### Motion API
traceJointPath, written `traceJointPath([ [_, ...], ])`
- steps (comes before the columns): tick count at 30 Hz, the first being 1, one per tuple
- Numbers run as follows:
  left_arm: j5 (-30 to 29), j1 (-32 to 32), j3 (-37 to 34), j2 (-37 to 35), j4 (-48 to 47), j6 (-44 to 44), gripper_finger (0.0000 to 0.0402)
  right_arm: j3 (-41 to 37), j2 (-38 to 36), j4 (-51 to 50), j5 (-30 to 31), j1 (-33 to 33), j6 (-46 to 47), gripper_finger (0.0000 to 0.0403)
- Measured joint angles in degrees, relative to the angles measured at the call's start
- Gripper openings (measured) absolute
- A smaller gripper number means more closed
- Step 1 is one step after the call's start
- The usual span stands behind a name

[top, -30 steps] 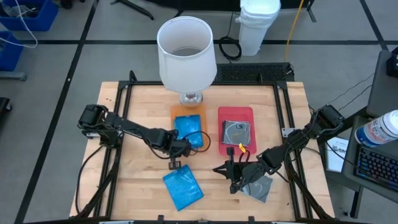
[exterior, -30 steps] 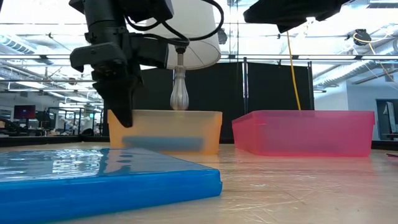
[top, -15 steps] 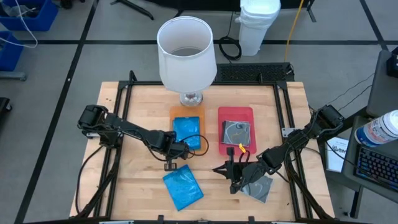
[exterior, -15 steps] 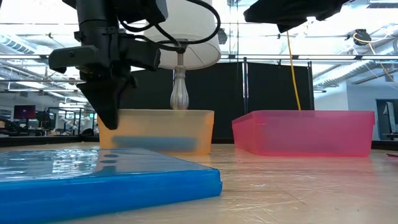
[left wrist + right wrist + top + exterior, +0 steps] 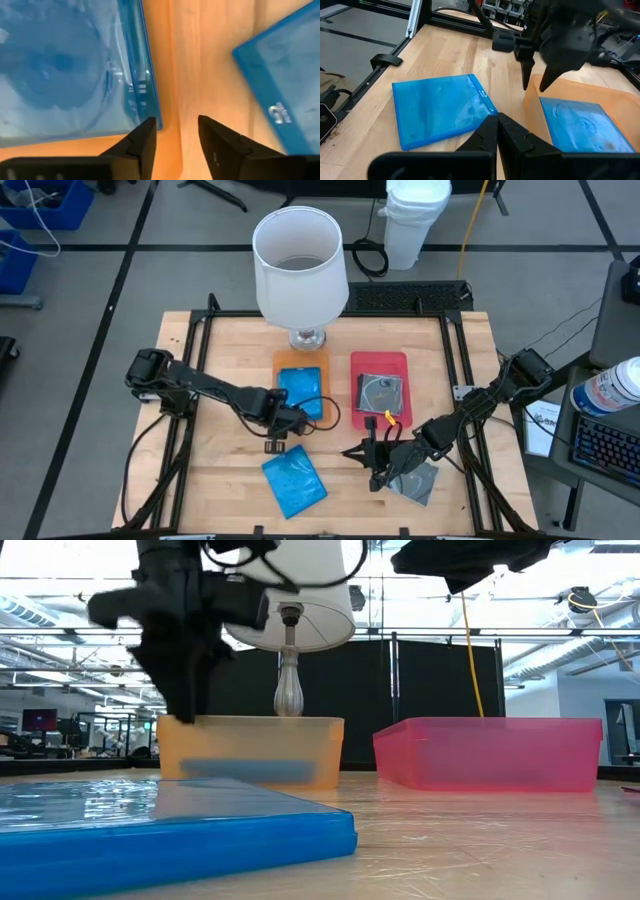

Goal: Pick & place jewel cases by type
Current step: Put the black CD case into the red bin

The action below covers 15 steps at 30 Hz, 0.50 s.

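While one blue jewel case (image 5: 303, 388) lies in the orange tray (image 5: 301, 359), my left fingers (image 5: 277, 444) hang partly parted and empty at its near edge. A second blue case (image 5: 294, 484) waits on the counter (image 5: 220, 360). A grey case (image 5: 380, 393) sits in the red tray (image 5: 379, 362); my right fingers (image 5: 375, 480), pinched shut, hover beside the last grey case (image 5: 416, 481).

In the low view the near blue jewel case (image 5: 170, 830) runs off the picture's left edge, and the left gripper (image 5: 185, 690) is smeared with motion blur. The right arm covers part of the grey jewel case (image 5: 420, 480) in the high view. The left wrist view crops both blue cases. The lamp stands just beyond the orange tray's (image 5: 285, 360) far end.
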Motion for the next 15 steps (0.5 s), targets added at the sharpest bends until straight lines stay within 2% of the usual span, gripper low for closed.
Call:
traceJointPath([
  [6, 1.52, -2.21, 9.15, 0.0, -9.94, 0.12, 0.018, -0.02, 0.0, 0.71, 0.0, 0.06, 0.0, 0.0],
  [10, 3.63, -5.67, 13.76, -0.46, -21.22, 2.31, 0.0169, -0.02, 0.02, 2.48, 0.0, 1.04, -0.4, 0.0],
  [12, 3.9, -8.72, 13.47, -2.15, -21.53, 2.41, 0.0151, -0.02, 0.02, 2.59, -0.02, 1.8, -0.91, 0.0],
  [15, 4.23, -13.23, 11.01, -5.28, -15.51, 1.49, 0.0116, -0.02, 0.02, 2.9, -0.02, 2.9, -1.35, 0.0],
])
